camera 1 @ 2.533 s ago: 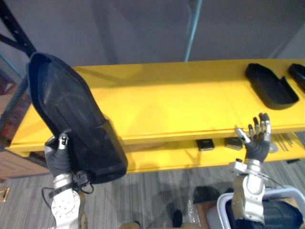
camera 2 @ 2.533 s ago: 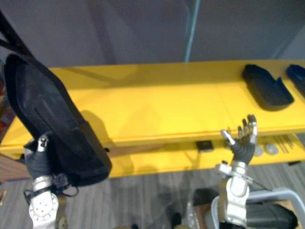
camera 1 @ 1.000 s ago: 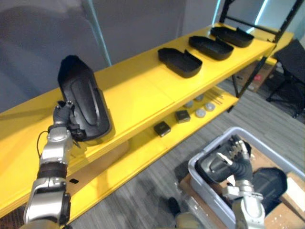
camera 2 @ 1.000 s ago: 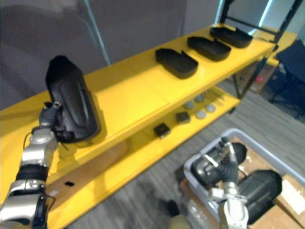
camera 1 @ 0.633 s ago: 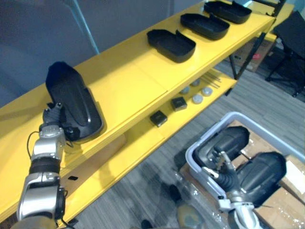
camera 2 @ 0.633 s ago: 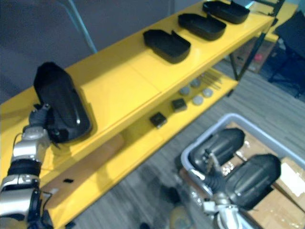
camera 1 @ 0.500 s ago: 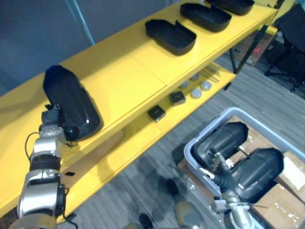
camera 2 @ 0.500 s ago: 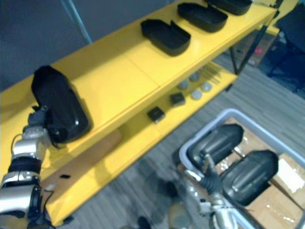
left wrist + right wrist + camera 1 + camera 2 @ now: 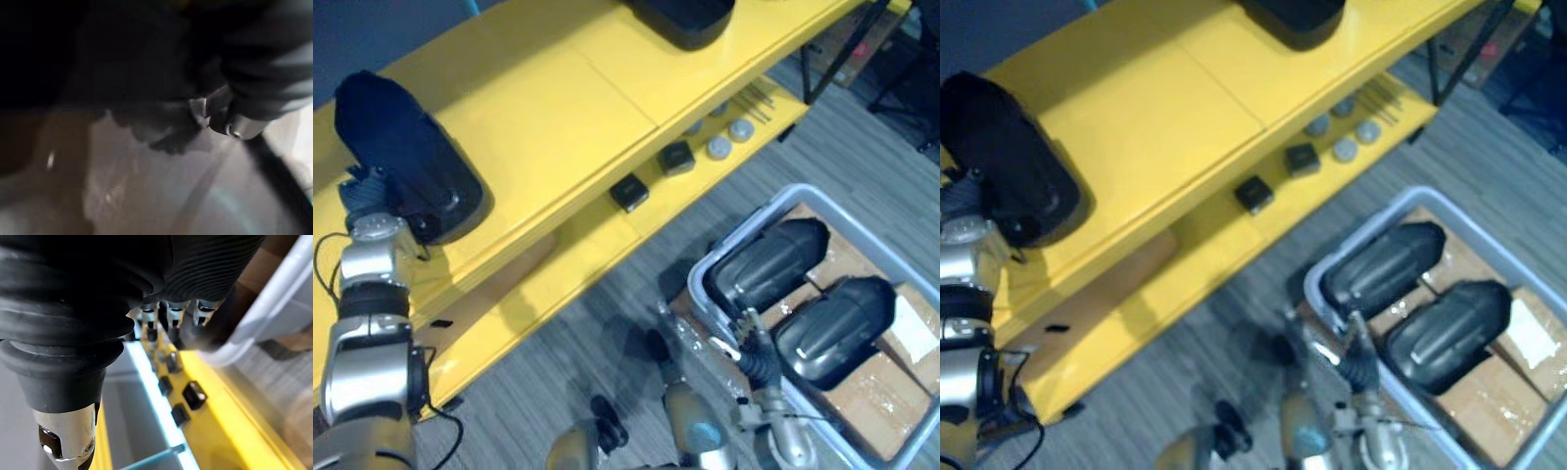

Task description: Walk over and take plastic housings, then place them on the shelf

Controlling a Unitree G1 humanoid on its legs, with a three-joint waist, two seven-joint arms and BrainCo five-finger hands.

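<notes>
Obs.: one long black plastic housing [image 9: 406, 152] lies on the top board of the yellow shelf [image 9: 558, 108], at its left end and close to the front edge. Your left hand [image 9: 367, 196] is against the housing's near end. Its fingers are hidden behind the part, so you cannot tell whether they grip it or are clear of it. Your right hand [image 9: 754, 354] hangs low at the near rim of the grey plastic bin [image 9: 697, 286], fingers straight and loosely spread, nothing in them. Two rounded black housings [image 9: 764, 266] lie side by side in the bin.

Risks, judged:
1. If the left fingers are hooked on the housing when you draw the arm back, the part likely slides with them and goes over the front edge. Free the fingers first, then withdraw.
2. The right fingertips sit at the rim, not over a housing. Reaching straight in could jam them on the rim or shove the bin.
3. The shells look smooth and domed, so a shallow grasp may slip.
</notes>
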